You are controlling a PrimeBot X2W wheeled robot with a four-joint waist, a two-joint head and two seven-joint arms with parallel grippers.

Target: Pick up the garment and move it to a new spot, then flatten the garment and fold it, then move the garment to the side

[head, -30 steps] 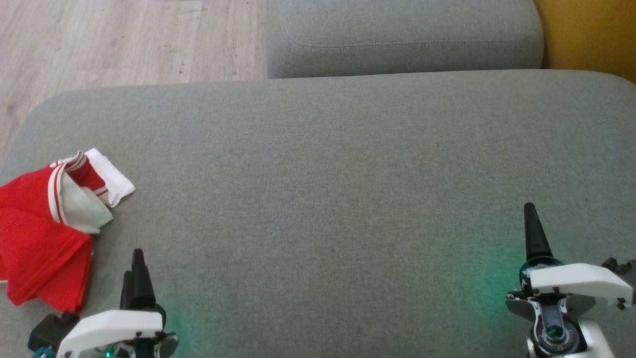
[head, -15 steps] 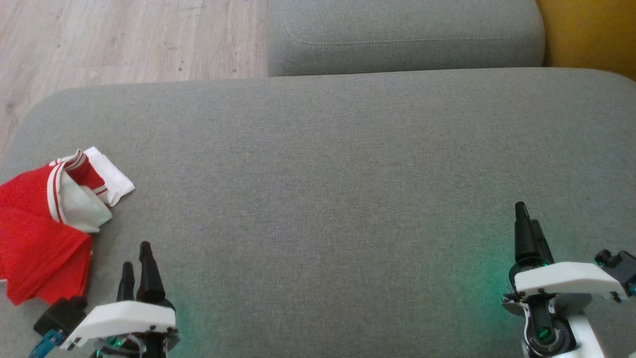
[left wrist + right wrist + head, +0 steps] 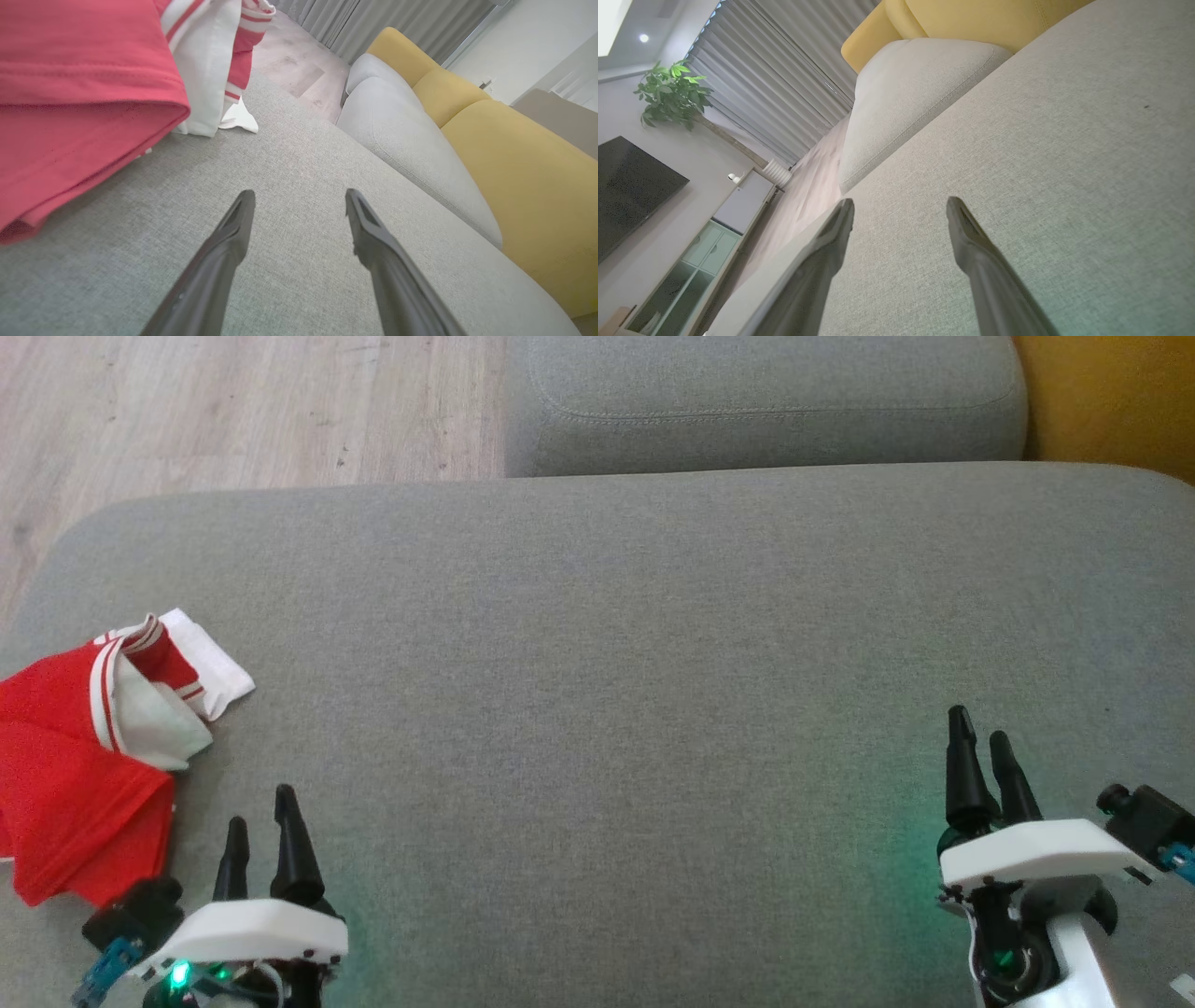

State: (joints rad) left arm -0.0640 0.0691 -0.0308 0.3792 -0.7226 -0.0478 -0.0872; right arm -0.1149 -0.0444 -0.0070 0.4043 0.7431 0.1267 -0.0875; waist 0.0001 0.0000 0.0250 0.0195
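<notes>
The garment (image 3: 79, 761) is a red piece with white panels and red-striped trim, lying in a bunched heap at the left edge of the grey sofa seat (image 3: 616, 653). In the left wrist view the garment (image 3: 88, 79) lies up and to the left of the fingers. My left gripper (image 3: 260, 803) stands open just right of the heap's near end, not touching it, with nothing between its fingers (image 3: 233, 224). My right gripper (image 3: 978, 723) is open too, far off at the seat's right side over bare fabric, its fingers (image 3: 966, 233) empty.
A second grey cushion (image 3: 766, 401) lies behind the seat, with a yellow cushion (image 3: 1111, 401) at the far right. Wooden floor (image 3: 233, 411) runs beyond the seat's left and back edges. In the right wrist view, a plant (image 3: 672, 93), curtains and a cabinet stand across the room.
Both wrists have rolled, so each gripper's two fingers now show apart side by side. The right gripper has shifted a little left. The garment has not moved.
</notes>
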